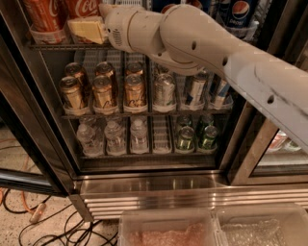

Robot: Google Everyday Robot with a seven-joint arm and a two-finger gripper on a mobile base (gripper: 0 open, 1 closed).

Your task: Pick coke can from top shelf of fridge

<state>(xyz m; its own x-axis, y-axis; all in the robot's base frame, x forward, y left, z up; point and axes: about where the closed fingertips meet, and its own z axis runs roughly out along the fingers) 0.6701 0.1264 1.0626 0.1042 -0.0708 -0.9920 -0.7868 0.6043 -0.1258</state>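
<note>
**Fig. — Gripper at top-shelf coke can, fridge door open**

Arm (202,48) reaches in from the right, across the fridge (154,185), to the upper-left corner. Gripper (87,29) sits at the front edge of the top shelf (53,46), directly in front of the lower part of the coke can (85,6). Its opening and whether it holds the can: cannot tell. Coke can stands upright on the top shelf, 2nd lane from left, w/ another red can (42,14) just beside it on the left. Pepsi cans (239,12) occupy the shelf's right end. Middle shelf: gold-brown cans (103,91) at left, silver cans (164,91) at centre. Bottom shelf: water bottles (115,137), green cans (185,137). Cables (29,211) lie on the floor at lower left.
</note>
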